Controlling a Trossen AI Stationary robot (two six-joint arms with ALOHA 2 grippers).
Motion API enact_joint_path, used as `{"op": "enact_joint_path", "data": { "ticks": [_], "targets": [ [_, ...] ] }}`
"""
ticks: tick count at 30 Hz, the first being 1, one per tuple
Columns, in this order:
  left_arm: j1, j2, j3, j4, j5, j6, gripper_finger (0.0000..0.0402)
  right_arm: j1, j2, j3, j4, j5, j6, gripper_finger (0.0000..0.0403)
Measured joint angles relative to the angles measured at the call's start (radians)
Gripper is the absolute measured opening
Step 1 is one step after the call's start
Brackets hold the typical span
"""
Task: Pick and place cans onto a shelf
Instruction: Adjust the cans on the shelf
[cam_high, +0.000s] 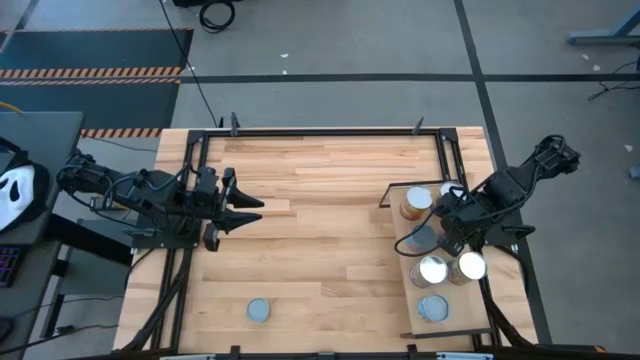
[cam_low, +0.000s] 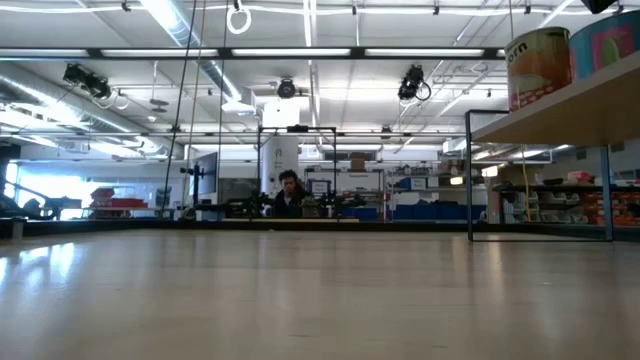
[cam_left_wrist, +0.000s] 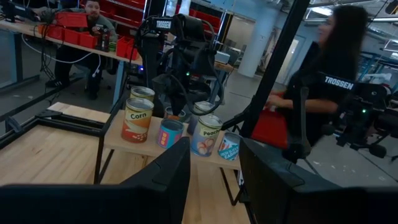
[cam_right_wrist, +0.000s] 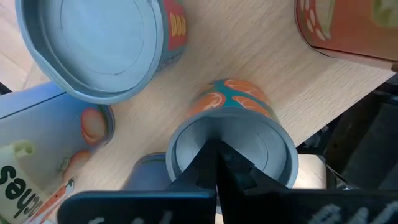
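The shelf (cam_high: 470, 312) is a pale board at the table's right, raised on a black frame. Several cans stand on it, among them a white-topped one (cam_high: 433, 268) and an orange-sided one (cam_high: 415, 203). One grey-topped can (cam_high: 259, 311) stands on the table near the front edge. My right gripper (cam_high: 450, 228) is shut, pointing down over the shelf, right above a teal-and-orange can (cam_right_wrist: 231, 99). My left gripper (cam_high: 243, 208) is open and empty at the table's left, pointing toward the shelf (cam_left_wrist: 124, 144). My right gripper's shut fingertips (cam_right_wrist: 217, 158) stand over the round top (cam_right_wrist: 264, 149) of the teal-and-orange can, coming from above. I cannot tell whether they touch it. The can stands upright on the shelf (cam_right_wrist: 280, 74).
Around the teal-and-orange can stand a wide grey-topped can (cam_right_wrist: 99, 43), a peaches can (cam_right_wrist: 37, 168) and an orange can (cam_right_wrist: 348, 25). The low view shows the shelf (cam_low: 560, 118) with two cans (cam_low: 540, 65). People show beyond the table (cam_left_wrist: 329, 81). Bare tabletop (cam_high: 330, 230) lies between the arms.
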Motion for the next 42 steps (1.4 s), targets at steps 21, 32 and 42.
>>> {"op": "enact_joint_path", "data": {
  "ticks": [21, 32, 42],
  "targets": [
    [0.0, 0.0, 0.0, 0.0, 0.002, 0.001, 0.0144, -0.002, 0.0, 0.062, -0.017, 0.049, 0.069, 0.0001],
    [0.0, 0.0, 0.0, 0.0, 0.038, 0.001, 0.0144, -0.001, 0.001, -0.001, -0.008, 0.041, 0.062, 0.0001],
    [0.0, 0.0, 0.0, -0.001, 0.038, 0.0, 0.0144, -0.003, -0.011, 0.013, -0.016, 0.033, 0.069, 0.0]
  ]
}}
